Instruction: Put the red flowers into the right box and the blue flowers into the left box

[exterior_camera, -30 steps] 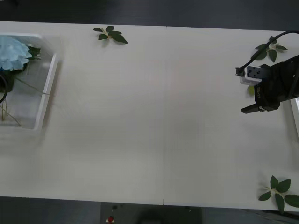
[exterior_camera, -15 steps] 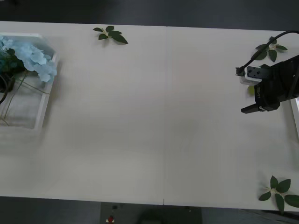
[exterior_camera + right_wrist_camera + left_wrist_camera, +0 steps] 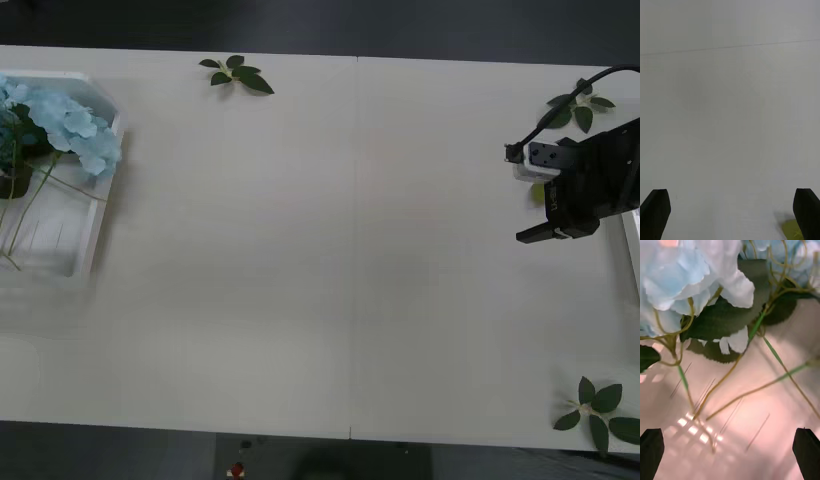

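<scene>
The blue flowers (image 3: 62, 128) lie in the left box (image 3: 98, 215) at the upper left of the front view, the pale blue heads heaped against the box's far right corner and spilling slightly over its rim. Their thin stems (image 3: 30, 205) trail down across the white floor of the box toward the left edge of the frame.

In the left wrist view the blue flowers (image 3: 696, 281) fill the upper half, with dark green leaves (image 3: 724, 320) beneath the petals and yellow-green stems (image 3: 752, 390) crossing the floor of the left box (image 3: 763, 442). The left gripper (image 3: 730, 455) hangs over the box floor with its 2 black fingers (image 3: 651, 453) spread to the 2 lower corners, released and grasping nothing.

The right gripper (image 3: 545, 232) sits at the right of the front view, about mid-height, above the table (image 3: 340, 260). In the right wrist view the right gripper (image 3: 730, 215) has its 2 black fingers (image 3: 807, 213) set wide at the lower corners, released, with bare table (image 3: 730, 112) between them and a bit of yellow-green at the lower right.

A thin pale edge of the right box (image 3: 632, 250) shows at the right border of the front view. 3 loose leaf sprigs (image 3: 236, 74) lie on the table: 1 at the top left of centre, 1 at the upper right, 1 at the lower right.
</scene>
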`<state>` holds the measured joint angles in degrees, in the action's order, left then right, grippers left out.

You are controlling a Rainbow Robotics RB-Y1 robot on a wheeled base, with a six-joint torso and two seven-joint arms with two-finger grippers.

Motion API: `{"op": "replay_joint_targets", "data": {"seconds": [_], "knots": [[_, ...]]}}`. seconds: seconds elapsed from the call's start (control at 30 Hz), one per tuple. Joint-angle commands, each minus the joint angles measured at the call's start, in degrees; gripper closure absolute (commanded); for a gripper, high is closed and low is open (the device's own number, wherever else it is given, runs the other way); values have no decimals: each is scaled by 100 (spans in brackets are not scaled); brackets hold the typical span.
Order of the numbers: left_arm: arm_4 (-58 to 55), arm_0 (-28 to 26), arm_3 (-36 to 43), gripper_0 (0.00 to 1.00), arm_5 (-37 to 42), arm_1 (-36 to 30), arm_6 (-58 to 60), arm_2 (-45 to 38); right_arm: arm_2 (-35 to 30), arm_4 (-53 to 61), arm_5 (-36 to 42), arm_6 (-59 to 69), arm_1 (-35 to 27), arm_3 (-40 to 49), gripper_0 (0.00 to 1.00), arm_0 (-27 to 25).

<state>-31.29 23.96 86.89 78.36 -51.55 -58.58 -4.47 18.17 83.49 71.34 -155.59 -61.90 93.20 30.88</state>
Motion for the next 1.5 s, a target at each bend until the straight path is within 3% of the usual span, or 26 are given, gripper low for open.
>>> {"op": "replay_joint_targets", "data": {"seconds": [0.03, 0.17, 0.37, 0.53, 0.63, 0.8, 0.93, 1.03, 1.23, 1.5], "knots": [[-519, 74, 768, 0, 962, -198, -646, -775, -68, 44, -42, 59, -138, 49, 4, 181], [-1608, 74, 1331, 0, 1498, -198, -1683, -1135, -68, 44, -42, 59, -138, 49, 5, 181], [-2944, 74, 2113, 0, 1604, -215, -3810, -1153, -68, 44, -42, 59, -138, 49, 4, 181], [-3709, 82, 2983, 0, 1604, -215, -4495, -836, -68, 44, -42, 59, -138, 49, 5, 181], [-4087, 170, 3537, 0, 1287, -215, -4530, -186, -68, 44, -42, 59, -138, 49, 4, 181], [-4263, 522, 4143, 0, -374, -215, -4574, 1853, -68, 44, -42, 59, -138, 49, 4, 181], [-4192, 1049, 4117, 0, -1428, -110, -4838, 3338, -68, 44, -42, 59, -138, 49, 5, 181], [-4096, 1269, 4090, 0, -1595, 66, -4970, 3813, -68, 44, -42, 59, -138, 49, 4, 181], [-4025, 1401, 3950, 0, -1209, 250, -5515, 3813, -68, 44, -42, 59, -138, 49, 4, 181], [-3955, 1401, 3440, 0, 57, 620, -5875, 2996, -68, 44, -42, 59, -138, 49, 4, 181]]}}
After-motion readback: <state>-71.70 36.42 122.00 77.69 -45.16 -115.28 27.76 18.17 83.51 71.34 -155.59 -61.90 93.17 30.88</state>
